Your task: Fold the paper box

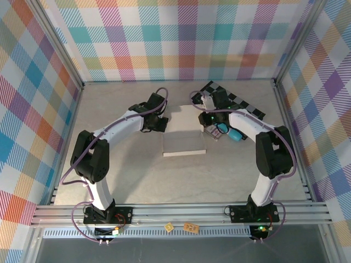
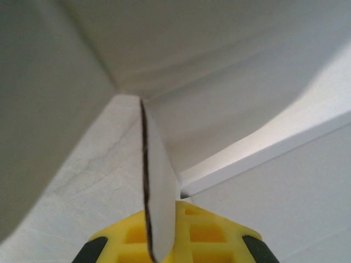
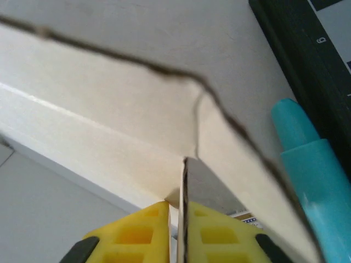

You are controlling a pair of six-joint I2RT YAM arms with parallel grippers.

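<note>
White cardboard paper box (image 1: 184, 143) mid-table | L gripper (image 1: 162, 126) at box's 10 o'clock, pinched tight on side flap | R gripper (image 1: 206, 125) at 2 o'clock, clamped on opp. flap | teal marker (image 1: 236, 135) at 3 o'clock

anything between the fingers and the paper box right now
Nothing visible stands between them. The left fingers and the right fingers each pinch a flap of the paper box. A teal pen lies off to the right fingers' side, not in between.
</note>
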